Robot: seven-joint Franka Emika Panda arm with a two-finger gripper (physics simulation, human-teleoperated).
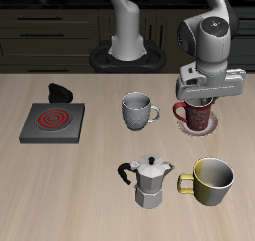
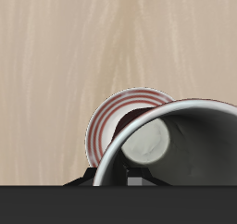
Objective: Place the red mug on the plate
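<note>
The red mug point(image 1: 199, 117), dark red with light speckles, stands upright over the plate point(image 1: 183, 128), whose reddish-pink rim shows around the mug's base. I cannot tell whether the mug rests on the plate or hangs just above it. My gripper point(image 1: 202, 103) comes down from above and is shut on the mug's rim. In the wrist view the mug's rim and pale inside point(image 2: 176, 144) fill the lower right of the frame close up, and the plate point(image 2: 109, 126) with its reddish rings lies beneath it. The fingertips show at the bottom edge there.
A grey-white patterned mug point(image 1: 137, 110) stands beside the plate toward the table's middle. A yellow mug point(image 1: 211, 181) and a silver moka pot point(image 1: 151, 181) stand nearer the front edge. A square grey burner point(image 1: 52, 120) with a red spiral and a black object point(image 1: 60, 91) lie across the table.
</note>
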